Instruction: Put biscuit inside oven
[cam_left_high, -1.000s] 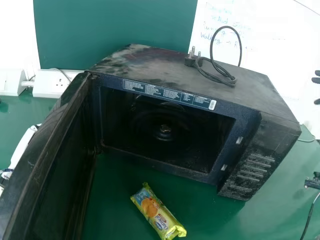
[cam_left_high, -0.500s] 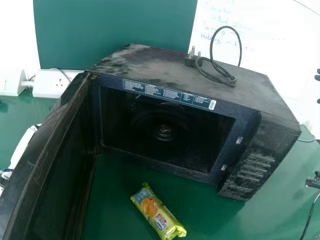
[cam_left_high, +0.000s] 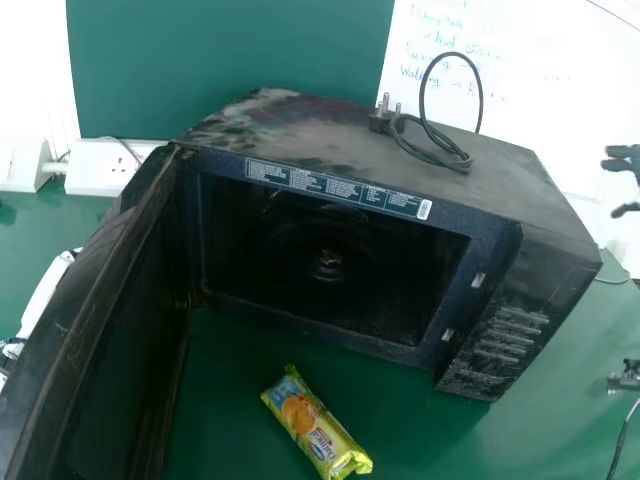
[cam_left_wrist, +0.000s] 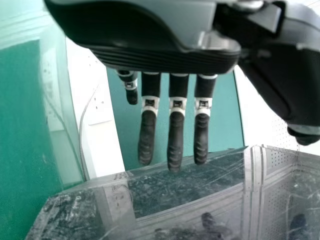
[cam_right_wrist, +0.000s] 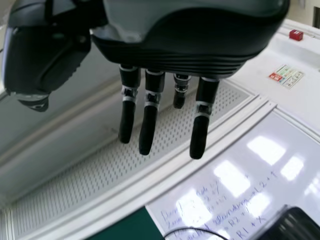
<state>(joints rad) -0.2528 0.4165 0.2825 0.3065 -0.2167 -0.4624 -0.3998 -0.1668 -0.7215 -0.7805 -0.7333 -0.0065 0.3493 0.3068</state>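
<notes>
Here's the worry: the shiny yellow biscuit packet (cam_left_high: 318, 425) lies slantwise at six o'clock, flat on the green bench (cam_left_high: 420, 440), outside the oven, and that slick, soft wrapper could skid or twist out of a weak pinch. Lift it too low and its end may snag on the lower front lip (cam_left_high: 320, 333) of the boxy black oven (cam_left_high: 350, 140); drop it carelessly and it could tip against the small round hub (cam_left_high: 329, 260) inside.

Now the hands! The dark right hand (cam_right_wrist: 190, 40), between two and three o'clock, has fingers (cam_right_wrist: 198, 137) straight, spread and gripping nothing. From there, a direct sweep would risk clipping the oven's ribbed control panel (cam_left_high: 512, 335) at four o'clock. The dark left hand (cam_left_wrist: 165, 55) is above a glossy dark surface, its fingers straight and slightly apart, nothing pinched.

In the way at eight to nine, the big black door (cam_left_high: 110, 330) stands wide open; a left-side reach might bump it. Up top, the looped black cord (cam_left_high: 440, 150) sits near one, waiting to be snagged. White socket box (cam_left_high: 105, 165) at ten, whiteboard (cam_left_high: 520, 60) behind.
</notes>
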